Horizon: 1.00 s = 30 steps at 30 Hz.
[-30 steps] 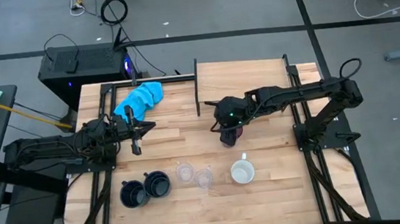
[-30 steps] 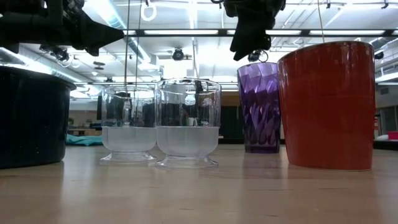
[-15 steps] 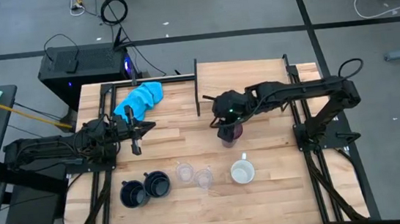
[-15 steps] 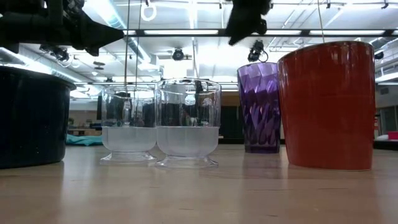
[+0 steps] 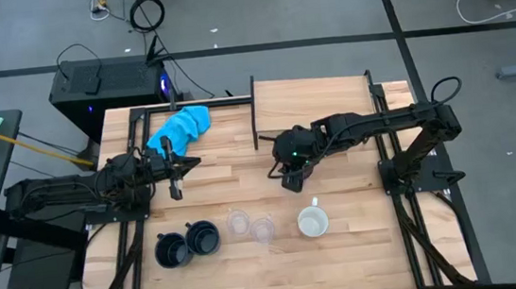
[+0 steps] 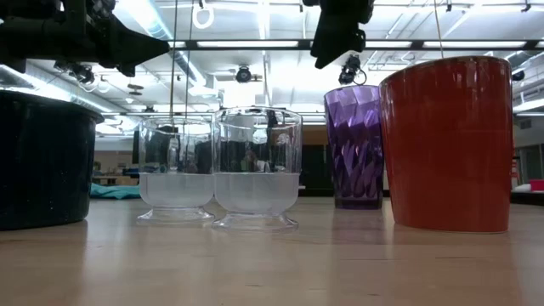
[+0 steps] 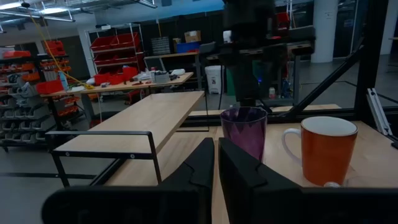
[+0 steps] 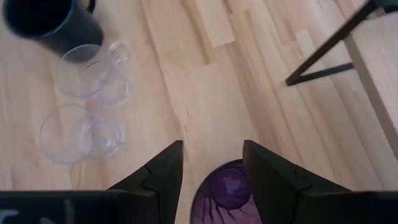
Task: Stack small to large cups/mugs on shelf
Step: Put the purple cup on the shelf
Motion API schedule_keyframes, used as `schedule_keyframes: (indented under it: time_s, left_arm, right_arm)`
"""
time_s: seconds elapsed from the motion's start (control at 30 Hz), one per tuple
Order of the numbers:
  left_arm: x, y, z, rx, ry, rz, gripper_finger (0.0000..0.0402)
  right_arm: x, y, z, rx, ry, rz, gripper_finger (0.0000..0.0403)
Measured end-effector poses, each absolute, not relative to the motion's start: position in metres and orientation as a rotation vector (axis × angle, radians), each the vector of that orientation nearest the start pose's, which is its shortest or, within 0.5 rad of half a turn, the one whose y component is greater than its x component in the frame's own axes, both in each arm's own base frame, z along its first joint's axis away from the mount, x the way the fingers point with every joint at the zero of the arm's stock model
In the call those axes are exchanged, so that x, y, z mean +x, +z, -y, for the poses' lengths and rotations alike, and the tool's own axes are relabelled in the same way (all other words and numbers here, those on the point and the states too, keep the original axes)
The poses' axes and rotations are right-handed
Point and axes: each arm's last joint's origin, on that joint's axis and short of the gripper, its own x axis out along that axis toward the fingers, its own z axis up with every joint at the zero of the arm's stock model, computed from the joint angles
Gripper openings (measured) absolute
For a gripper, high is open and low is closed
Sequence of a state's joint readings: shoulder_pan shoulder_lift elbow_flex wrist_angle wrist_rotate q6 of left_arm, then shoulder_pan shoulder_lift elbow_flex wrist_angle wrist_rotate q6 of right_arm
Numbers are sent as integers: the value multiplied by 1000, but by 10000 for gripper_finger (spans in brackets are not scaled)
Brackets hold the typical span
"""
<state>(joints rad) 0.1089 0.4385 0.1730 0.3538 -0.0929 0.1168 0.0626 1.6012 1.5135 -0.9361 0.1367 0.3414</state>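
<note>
My right gripper [image 8: 211, 168] hangs over the purple tumbler [image 8: 225, 191], fingers spread apart on either side of its rim and gripping nothing. The tumbler stands upright on the tabletop [image 5: 234, 189], just in front of the shelf [image 5: 315, 96], and I can see down into it: a faceted, translucent purple wall around a star-like base, with nothing in it.

Nearer the front edge the other cups sit in a row. The orange mug [image 5: 313, 222] shows a white inside from above and a matte orange wall in the low view, handle turned toward the shelf. It looks empty. Beside it are the two clear glasses [image 5: 251, 227], touching or nearly so, each with a thick frosted-looking base and thin clear walls; I cannot tell of any contents. Farther along, the two navy mugs [image 5: 186, 244] stand close together, dark and glossy inside.

The shelf is a flat pale-wood board with a thin dark open bar frame at its end nearest the tumbler; no cup stands on it. A crumpled blue cloth [image 5: 180, 125] lies on the striped wood beyond my left arm.

My right arm reaches in from the table's right side, stretched out low with the wrist bent down. My left gripper [image 7: 216, 163] waits near the cloth, pointing across the table, its fingers pressed together on nothing.
</note>
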Motion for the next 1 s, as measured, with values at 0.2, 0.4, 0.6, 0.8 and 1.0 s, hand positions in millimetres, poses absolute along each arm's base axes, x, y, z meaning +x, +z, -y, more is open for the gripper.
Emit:
schedule_keyframes:
  time_s: [0.2,0.4,0.6,0.8,1.0]
  left_arm:
    - [128,218,-17,117,207,76,32]
    - [128,218,-17,117,207,76,39]
    - [128,218,-17,117,207,77,33]
    - [128,218,-17,117,207,77,29]
    - [128,218,-17,117,207,77,38]
  right_arm:
    - [324,321,-31,131,-220,-1021,173]
    - [318,308,-35,100,-269,-1119,173]
    - [313,297,-35,70,-270,-1196,173]
    - [310,295,-39,40,-245,-1213,173]
    - [309,295,-49,15,-214,-1215,173]
